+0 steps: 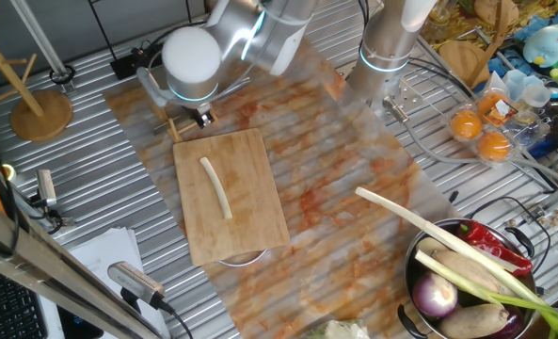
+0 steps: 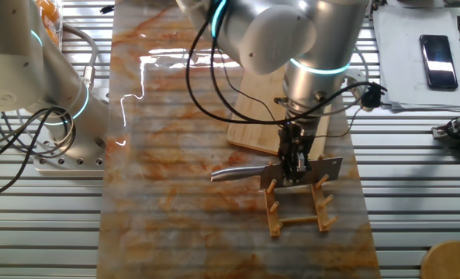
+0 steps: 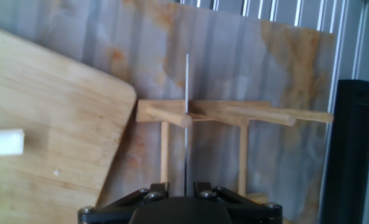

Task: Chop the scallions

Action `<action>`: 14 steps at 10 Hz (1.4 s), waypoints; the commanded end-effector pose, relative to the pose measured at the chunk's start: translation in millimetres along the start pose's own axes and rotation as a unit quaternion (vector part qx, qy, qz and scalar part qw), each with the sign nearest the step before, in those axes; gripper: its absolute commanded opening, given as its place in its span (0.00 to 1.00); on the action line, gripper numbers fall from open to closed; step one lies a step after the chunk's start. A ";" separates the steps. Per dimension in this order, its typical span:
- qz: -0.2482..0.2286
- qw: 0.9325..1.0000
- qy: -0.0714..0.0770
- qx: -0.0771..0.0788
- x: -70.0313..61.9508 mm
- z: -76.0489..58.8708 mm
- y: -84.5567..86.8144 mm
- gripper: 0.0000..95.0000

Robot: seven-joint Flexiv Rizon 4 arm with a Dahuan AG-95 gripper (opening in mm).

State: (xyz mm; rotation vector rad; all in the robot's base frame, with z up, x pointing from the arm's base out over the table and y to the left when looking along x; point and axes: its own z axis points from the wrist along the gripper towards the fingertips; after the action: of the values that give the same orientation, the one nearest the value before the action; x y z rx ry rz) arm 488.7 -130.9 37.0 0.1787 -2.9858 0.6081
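The scallion (image 1: 215,187) is a thin, cream-white, slightly curved stalk, cut to a short length. It lies flat on the wooden cutting board (image 1: 250,221), left of centre in the fixed view.

**Cream on Tan, Rust on Grey**

The scallion (image 1: 215,186) is cream-white on a tan wooden cutting board (image 1: 250,221). A grey mat (image 2: 175,155) carries rust-orange streaks. At four o'clock, a purple onion (image 1: 436,297) and red chilli (image 1: 490,242).

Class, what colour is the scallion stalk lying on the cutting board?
Pale cream-white, the scallion stalk; clearest in the fixed view showing the whole board.
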 end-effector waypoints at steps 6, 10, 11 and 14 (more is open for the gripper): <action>-0.007 1.000 0.003 -0.002 6.4 1.1 -11.4 0.20; -0.009 1.000 0.001 -0.005 5.6 -0.4 -11.1 0.20; -0.009 1.000 0.001 -0.007 5.5 -0.4 -11.0 0.20; -0.010 1.000 0.001 -0.010 5.2 -3.8 -8.9 0.20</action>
State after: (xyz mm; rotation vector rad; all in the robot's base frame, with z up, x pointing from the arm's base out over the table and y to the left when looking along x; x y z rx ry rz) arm 484.7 -135.5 43.8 0.2053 -2.9829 0.5776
